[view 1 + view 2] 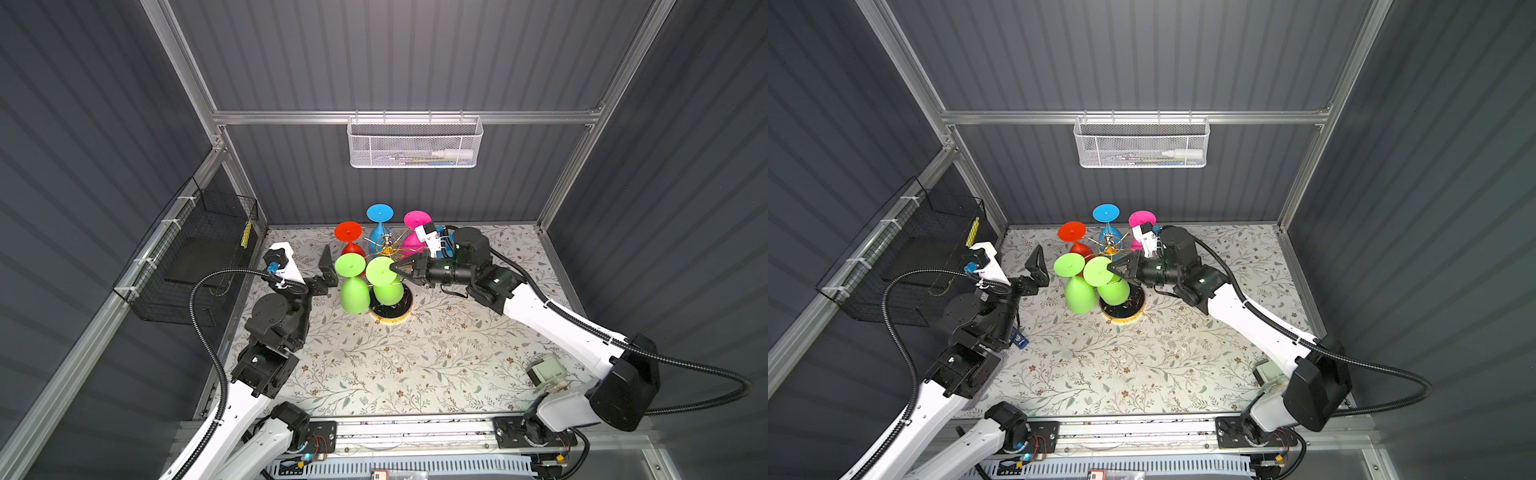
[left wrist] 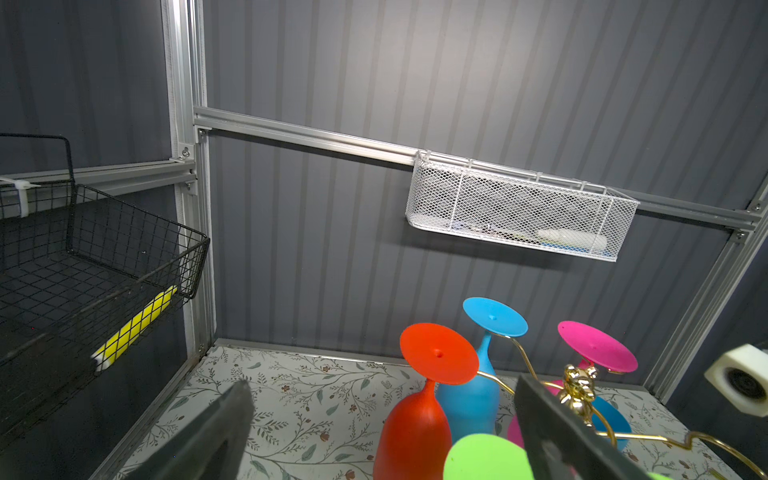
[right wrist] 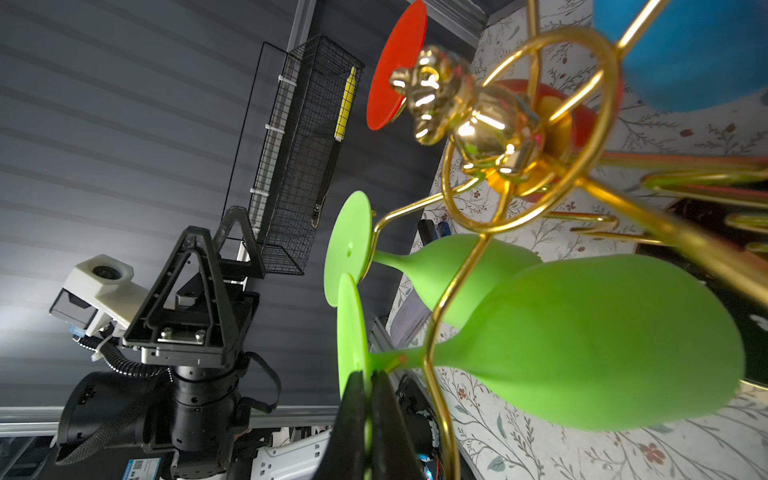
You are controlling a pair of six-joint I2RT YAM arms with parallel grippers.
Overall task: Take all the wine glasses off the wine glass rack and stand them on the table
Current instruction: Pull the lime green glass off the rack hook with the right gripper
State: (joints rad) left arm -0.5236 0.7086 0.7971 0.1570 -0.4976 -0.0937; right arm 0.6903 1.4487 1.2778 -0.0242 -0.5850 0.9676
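Fingers of right gripper (image 1: pixel 395 269): I am clamping them together on the rim of the wine glass (image 1: pixel 387 291) foot, with the thin green disc pinched edge-on between my pads (image 3: pixel 353 415).
Fingers of left gripper (image 1: pixel 328 266): I am holding them spread wide with nothing between them, hovering near the second green glass (image 1: pixel 354 293).
Wine glass position: it is hanging foot-up, bowl-down from an arm of the wine glass rack (image 1: pixel 388 319), on the near side of the central post, above the round black base.
Long axis: it is running roughly vertical, and I am reaching in from the side, across it.
Direction from fingers: the stem and bowl are lying just beyond and below my fingertips, toward the post. In the right wrist view the gold wire is crossing the stem right beside the foot.
Nearer arm: the right one, since it is gripping the glass. The left is sitting on the far side of the neighbouring glass.
Coming move, as I judge it: I am expecting to draw the foot outward along the wire arm, away from the post. Which way the ring opens I cannot tell.
Risk: the two green feet are sitting right beside each other, so I am wary of nudging the neighbour.
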